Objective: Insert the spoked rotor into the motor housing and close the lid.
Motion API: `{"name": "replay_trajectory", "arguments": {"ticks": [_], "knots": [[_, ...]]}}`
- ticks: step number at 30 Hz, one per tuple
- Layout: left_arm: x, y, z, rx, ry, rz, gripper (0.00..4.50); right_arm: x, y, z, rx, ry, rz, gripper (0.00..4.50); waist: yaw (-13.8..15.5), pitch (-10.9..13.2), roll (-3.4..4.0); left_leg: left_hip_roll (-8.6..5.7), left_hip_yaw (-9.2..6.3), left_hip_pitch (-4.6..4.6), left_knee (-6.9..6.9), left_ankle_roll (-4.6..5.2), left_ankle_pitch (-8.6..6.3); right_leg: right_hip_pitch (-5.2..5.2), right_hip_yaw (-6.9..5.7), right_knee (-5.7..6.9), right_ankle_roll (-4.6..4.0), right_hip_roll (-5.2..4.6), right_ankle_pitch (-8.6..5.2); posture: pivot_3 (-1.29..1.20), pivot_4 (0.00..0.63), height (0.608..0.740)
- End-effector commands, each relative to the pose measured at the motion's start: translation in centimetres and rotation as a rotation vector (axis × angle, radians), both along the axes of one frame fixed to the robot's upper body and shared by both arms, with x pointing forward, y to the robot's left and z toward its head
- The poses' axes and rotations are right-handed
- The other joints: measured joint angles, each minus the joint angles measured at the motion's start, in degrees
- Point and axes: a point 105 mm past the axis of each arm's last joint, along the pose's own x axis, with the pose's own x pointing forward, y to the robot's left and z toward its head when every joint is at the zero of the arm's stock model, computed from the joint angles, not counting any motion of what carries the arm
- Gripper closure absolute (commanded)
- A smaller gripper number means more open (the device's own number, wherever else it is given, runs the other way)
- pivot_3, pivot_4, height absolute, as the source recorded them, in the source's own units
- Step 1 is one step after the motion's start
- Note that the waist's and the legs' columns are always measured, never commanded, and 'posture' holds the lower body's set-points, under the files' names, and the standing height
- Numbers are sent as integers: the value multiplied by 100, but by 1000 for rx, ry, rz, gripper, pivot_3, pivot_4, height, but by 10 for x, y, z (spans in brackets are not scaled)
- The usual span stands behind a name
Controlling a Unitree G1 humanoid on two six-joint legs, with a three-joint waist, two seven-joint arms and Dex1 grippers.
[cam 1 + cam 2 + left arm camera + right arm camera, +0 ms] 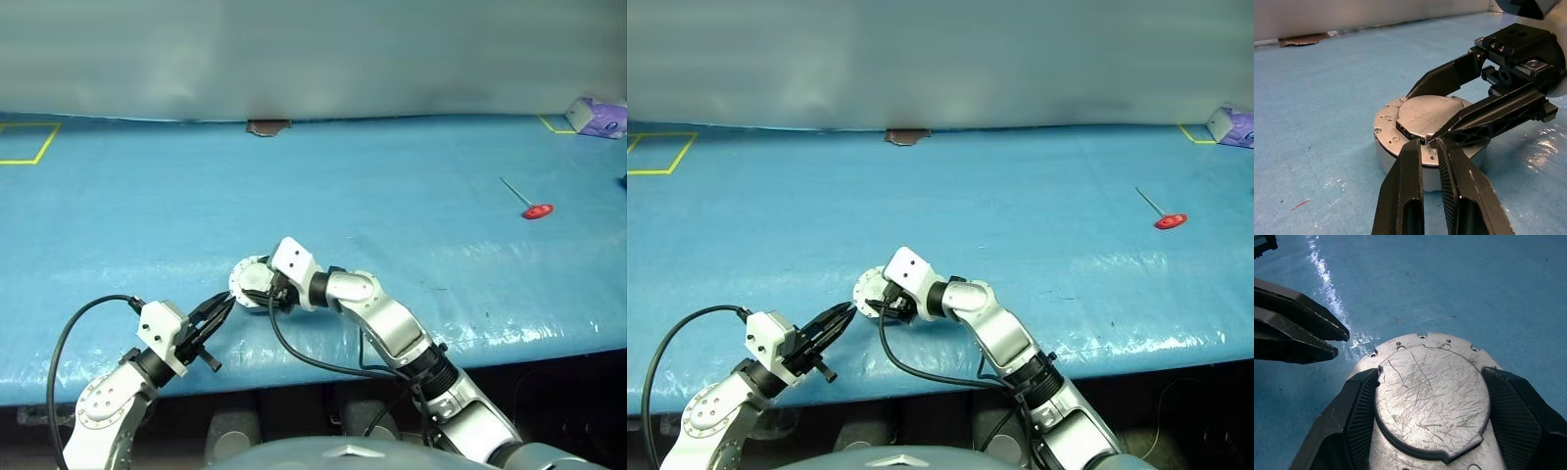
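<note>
Left eye view: the left gripper (217,315), fingers together, rests its tips at the motor housing (1400,164) rim. The right gripper (1427,418) clamps the lid (1430,399), already down. Closing step; next, likely press the lid fully seated, then release.

The tabletop (392,196) is covered in glossy blue, with yellow tape outlines at its far corners. The lid (1432,399) is dull grey metal criss-crossed with fine pale scratches. Both grippers' fingers (1405,196) are matt black, their arms silver and white. A red-handled tool (536,210) lies near the tabletop's right edge.
</note>
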Motion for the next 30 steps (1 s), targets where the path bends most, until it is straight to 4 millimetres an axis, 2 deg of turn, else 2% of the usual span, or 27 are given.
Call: {"name": "replay_trajectory", "arguments": {"ticks": [1, 24, 27, 30], "knots": [[0, 1, 3, -2, -11, 0, 3962, 1, 0, -4, -5, 14, -20, 1467, -8, 0, 1, 0, 0, 1, 0, 0, 0, -1, 0, 0, 0, 0, 0, 0, 150, 740], [0, 0, 1, -1, 5, -6, 3962, -1, -3, -15, -75, -19, -13, 1467, -25, 1, 1, 0, 0, 1, -2, -3, -2, -24, 0, -2, 0, -1, 0, 0, 150, 740], [8, 6, 8, -7, -13, 21, 3962, 0, -2, -14, -65, -7, -19, 1467, -23, 1, 1, 0, 0, 1, -2, -3, -2, -24, 0, -2, 0, -1, 0, 0, 150, 740], [24, 18, 18, -33, 16, 81, 3962, 1, -3, -13, -63, -7, -24, 1467, -20, 1, 1, 0, -4, 2, -2, -3, -2, -24, -1, 0, 0, 0, 0, 0, 150, 740]]}}
